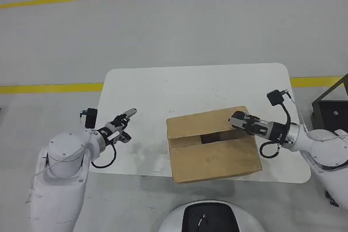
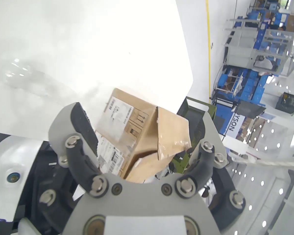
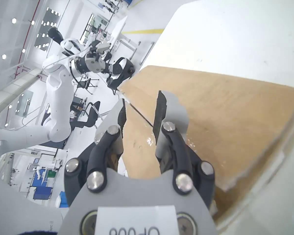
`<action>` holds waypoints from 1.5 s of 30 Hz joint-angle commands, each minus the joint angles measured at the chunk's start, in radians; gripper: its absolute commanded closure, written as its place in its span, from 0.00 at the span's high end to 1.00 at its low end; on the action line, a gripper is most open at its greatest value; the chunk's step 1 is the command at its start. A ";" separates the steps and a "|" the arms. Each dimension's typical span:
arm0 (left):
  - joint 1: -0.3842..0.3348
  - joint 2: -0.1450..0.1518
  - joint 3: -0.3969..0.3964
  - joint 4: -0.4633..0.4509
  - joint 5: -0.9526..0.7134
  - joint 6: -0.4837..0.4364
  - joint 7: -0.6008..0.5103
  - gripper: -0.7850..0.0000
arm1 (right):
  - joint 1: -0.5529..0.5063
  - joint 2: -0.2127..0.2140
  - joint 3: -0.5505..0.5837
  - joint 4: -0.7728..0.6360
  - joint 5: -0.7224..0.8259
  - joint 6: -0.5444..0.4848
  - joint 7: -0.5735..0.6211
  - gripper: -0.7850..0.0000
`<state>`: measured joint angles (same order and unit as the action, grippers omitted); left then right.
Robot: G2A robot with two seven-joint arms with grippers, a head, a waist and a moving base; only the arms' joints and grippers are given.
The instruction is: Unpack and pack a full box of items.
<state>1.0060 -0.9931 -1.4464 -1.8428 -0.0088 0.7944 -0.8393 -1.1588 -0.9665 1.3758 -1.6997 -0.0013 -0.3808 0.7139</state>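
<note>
A brown cardboard box [image 1: 214, 153] sits on the right half of the white table [image 1: 180, 87], its top flaps folded almost flat with a dark gap between them. My right gripper [image 1: 235, 120] hovers at the box's far right corner. In the right wrist view its fingers [image 3: 161, 113] stand a narrow gap apart over the box top [image 3: 223, 113], with nothing seen between them. My left gripper [image 1: 131, 111] hangs over the table's left part, well clear of the box. It is wide open [image 2: 142, 123], and the labelled side of the box [image 2: 142, 135] shows beyond it.
Bare tabletop [image 2: 88, 37] stretches behind and left of the box. A dark green metal rack [image 1: 336, 104] stands off the table's right edge. A yellow floor line [image 1: 46, 88] runs behind the table.
</note>
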 commanded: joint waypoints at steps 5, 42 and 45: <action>0.019 -0.012 0.050 -0.050 -0.094 0.008 0.028 1.00 | -0.081 0.019 0.151 -0.008 -0.132 -0.002 -0.077 0.21; 0.022 -0.014 0.091 -0.081 -0.085 -0.067 0.045 1.00 | -0.356 0.007 0.065 -0.095 -0.509 -0.092 -0.229 0.00; 0.005 -0.012 0.132 -0.103 -0.045 -0.113 0.026 1.00 | -0.349 0.007 0.086 -0.103 -0.510 -0.078 -0.237 0.00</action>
<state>1.0160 -1.0058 -1.3283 -1.9416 -0.0685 0.6961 -0.8082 -1.5095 -0.9596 1.4537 -1.7997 -0.5102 -0.4622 0.4778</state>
